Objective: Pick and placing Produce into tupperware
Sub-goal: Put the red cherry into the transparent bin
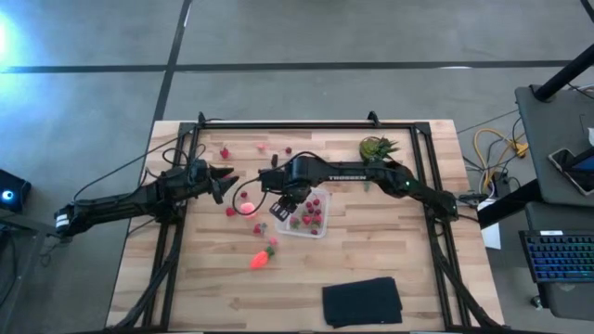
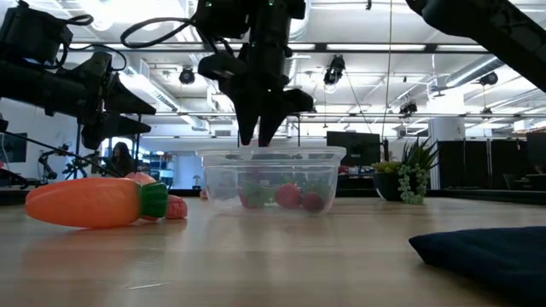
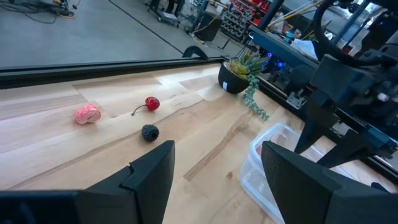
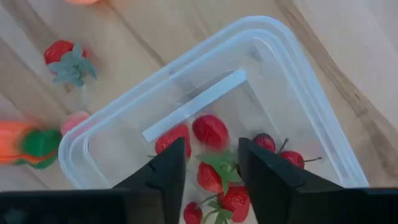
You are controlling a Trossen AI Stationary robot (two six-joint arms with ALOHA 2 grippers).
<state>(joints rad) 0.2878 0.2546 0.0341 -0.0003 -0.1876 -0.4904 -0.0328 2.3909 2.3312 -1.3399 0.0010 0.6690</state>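
Note:
The clear tupperware (image 1: pixel 306 215) (image 2: pixel 273 175) stands mid-table with several red berries (image 4: pixel 210 130) in it. My right gripper (image 4: pixel 212 163) (image 2: pixel 258 136) points straight down just above the tupperware's left part. It is open, with nothing between the fingers. My left gripper (image 1: pixel 223 181) (image 3: pixel 217 180) hovers open at the left, facing the tupperware. An orange carrot (image 1: pixel 263 257) (image 2: pixel 94 202) lies on the table nearer the front. A pink-orange round fruit (image 1: pixel 246 202) sits left of the tupperware. Loose berries (image 1: pixel 224 153) (image 3: pixel 152 103) lie toward the far edge.
A spiky green potted plant (image 1: pixel 376 148) (image 2: pixel 414 175) stands at the far right. A black folded cloth (image 1: pixel 362 301) (image 2: pixel 486 251) lies near the front edge. A strawberry (image 4: pixel 65 59) lies just outside the tupperware. A dark frame (image 1: pixel 306 125) borders the tabletop.

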